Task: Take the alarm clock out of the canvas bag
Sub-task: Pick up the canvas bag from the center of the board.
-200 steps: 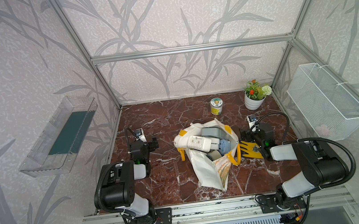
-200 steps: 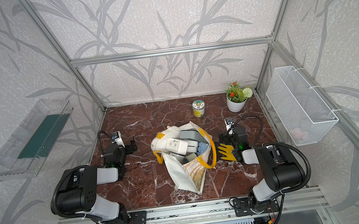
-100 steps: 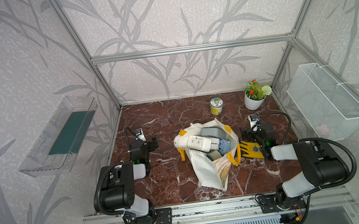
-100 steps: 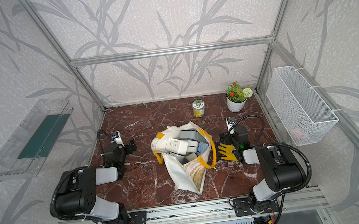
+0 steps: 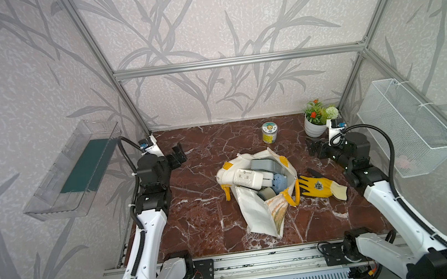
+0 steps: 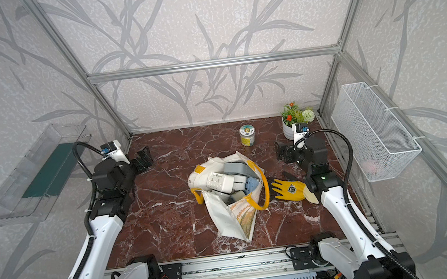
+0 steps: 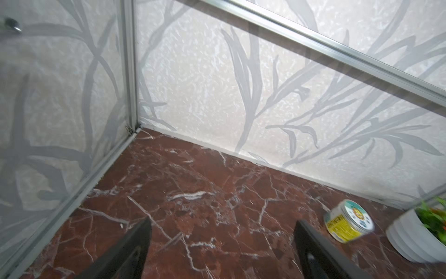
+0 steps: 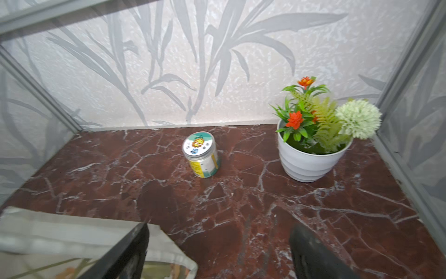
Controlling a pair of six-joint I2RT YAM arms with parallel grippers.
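Observation:
The off-white canvas bag [image 5: 256,214] with yellow handles lies mid-table in both top views, its mouth open toward the back. Several items fill the mouth: a white boxy one [image 5: 245,176], a grey one [image 5: 264,165] and a light-blue round one [image 5: 279,181]. Which of them is the alarm clock I cannot tell. My left gripper [image 5: 176,156] hovers open at the back left, far from the bag, with only marble between its fingers [image 7: 135,251]. My right gripper [image 5: 313,149] stands open just right of the bag's mouth; a corner of the bag [image 8: 72,239] shows beside it.
A yellow work glove [image 5: 319,186] lies on the marble right of the bag. A small tin [image 5: 268,132] and a potted plant [image 5: 316,123] stand at the back right. A wire basket [image 5: 406,129] hangs on the right wall, a clear tray [image 5: 73,176] on the left wall.
Both arms have unfolded from their rest pose and risen, carrying the grippers toward the back of the table. The bag and its contents have not moved.

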